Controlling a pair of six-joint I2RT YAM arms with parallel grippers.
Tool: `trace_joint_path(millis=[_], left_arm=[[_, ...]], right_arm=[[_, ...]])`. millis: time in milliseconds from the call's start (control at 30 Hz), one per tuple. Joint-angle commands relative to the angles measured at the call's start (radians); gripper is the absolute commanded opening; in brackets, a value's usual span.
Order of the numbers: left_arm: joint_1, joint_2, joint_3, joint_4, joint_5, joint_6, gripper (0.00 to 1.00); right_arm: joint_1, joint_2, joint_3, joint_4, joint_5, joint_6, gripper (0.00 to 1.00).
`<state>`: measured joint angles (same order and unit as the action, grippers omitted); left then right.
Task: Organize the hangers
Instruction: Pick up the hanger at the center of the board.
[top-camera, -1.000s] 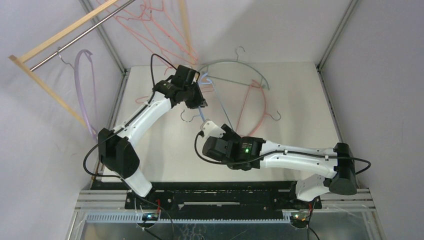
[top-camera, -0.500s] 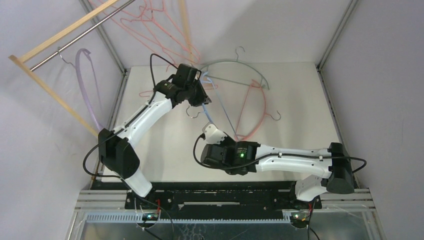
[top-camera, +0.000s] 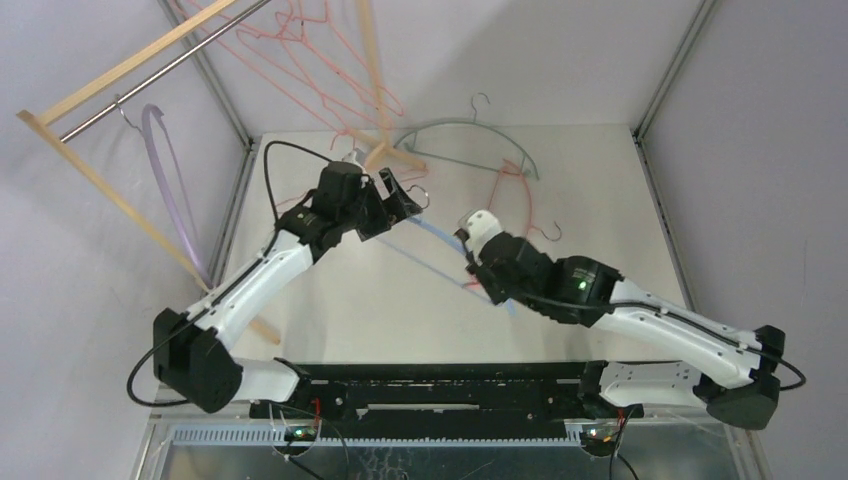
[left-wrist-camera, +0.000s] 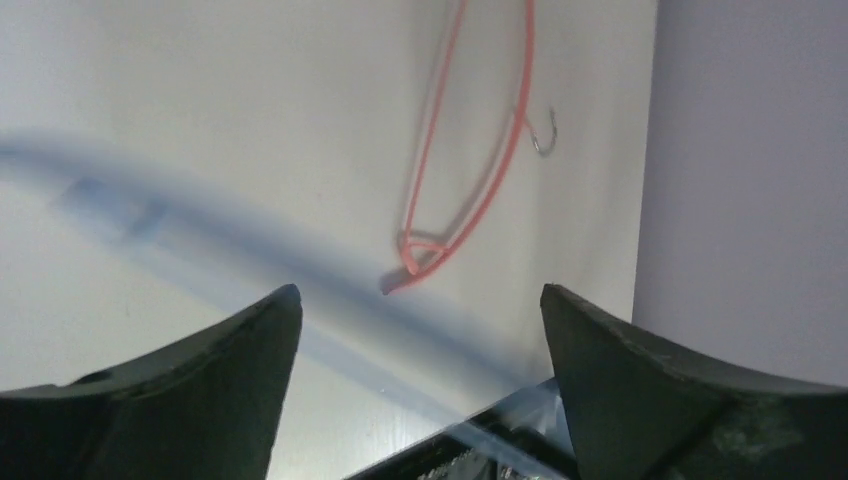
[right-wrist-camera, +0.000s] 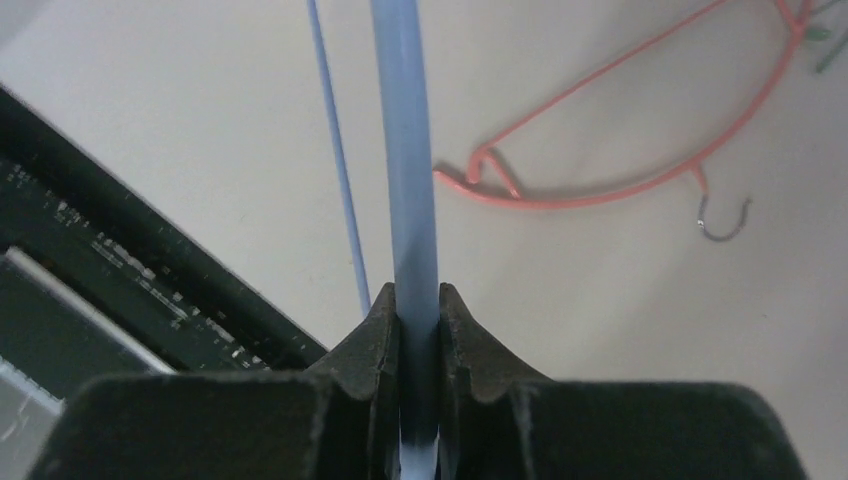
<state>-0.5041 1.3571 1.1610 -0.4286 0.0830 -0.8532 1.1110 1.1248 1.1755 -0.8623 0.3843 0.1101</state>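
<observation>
My right jaws are clamped on the thick bar of the blue hanger (right-wrist-camera: 405, 150), held above the desk (right-wrist-camera: 600, 330) just beside the pink hanger (right-wrist-camera: 500, 195) lying there, while my left jaws stand apart, empty, facing that pink hanger

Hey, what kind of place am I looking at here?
Probably a robot test cell, not a home: robot arms bolted by a white table, plain grey walls, a wooden rack with hangers.
</observation>
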Motion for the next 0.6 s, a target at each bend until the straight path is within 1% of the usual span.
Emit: trace_joint_path(millis=[0,133,300,367,433,567], left_arm=[[-0.013,-0.161,-0.023,0.002,0.134,0.143,0.98],[-0.014,-0.248,-0.085,0.019,0.126,0.158,1.0],[-0.027,-0.328,-0.257,0.088,0.137,0.168,0.99],[-0.052,-0.346,-0.298,0.081,0.13,0.202,1.0],[-0.094,-0.354,-0.325,0.031,0.097,0.239,0.99],[-0.186,-0.357,-0.376,-0.041,0.013,0.268,1.0]], right_arm=[[-0.13,-0.034,-0.008,0.057,0.057,0.035,0.0],[-0.149,-0.032,0.041,0.051,-0.011,0.009,0.0],[-0.159,-0.011,0.112,0.028,-0.033,-0.011,0.0],[-0.161,-0.005,0.14,0.03,-0.062,-0.028,0.0],[-0.162,0.011,0.189,0.03,-0.102,-0.047,0.0],[-0.16,0.065,0.332,0.017,-0.138,-0.072,0.0]])
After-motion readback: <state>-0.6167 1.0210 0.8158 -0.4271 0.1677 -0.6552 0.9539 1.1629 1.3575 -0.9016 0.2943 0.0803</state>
